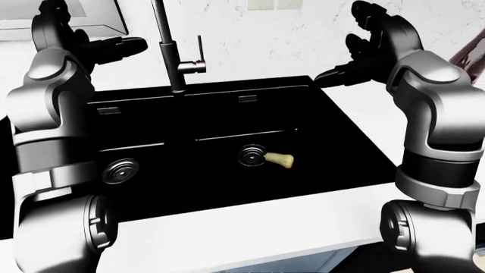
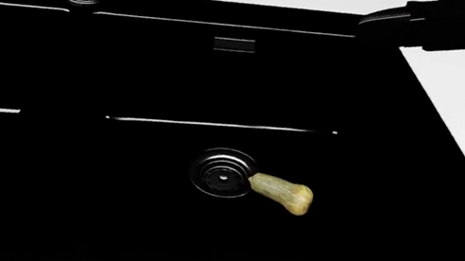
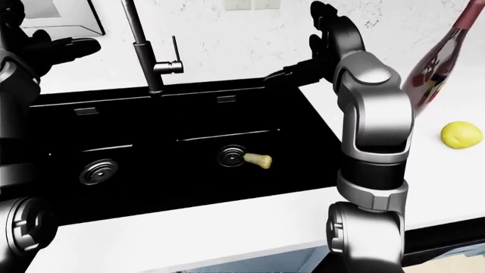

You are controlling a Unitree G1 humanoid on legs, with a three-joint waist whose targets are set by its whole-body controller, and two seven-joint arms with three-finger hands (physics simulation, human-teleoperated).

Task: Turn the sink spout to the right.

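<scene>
A dark metal sink spout (image 1: 166, 45) rises from the top rim of a black double sink (image 1: 303, 96), its top cut off by the frame. A thin side lever (image 1: 200, 48) sticks up from its body. My left hand (image 1: 114, 48) is raised to the left of the spout, fingers open, apart from it. My right hand (image 1: 352, 62) is raised over the sink's top right corner, fingers open and empty, well right of the spout.
A small yellow-green squash (image 2: 283, 193) lies by the drain (image 2: 223, 172) of the right basin. White counter (image 1: 250, 227) surrounds the sink. In the right-eye view a lemon (image 3: 461, 134) and a tilted bottle (image 3: 439, 57) are on the right.
</scene>
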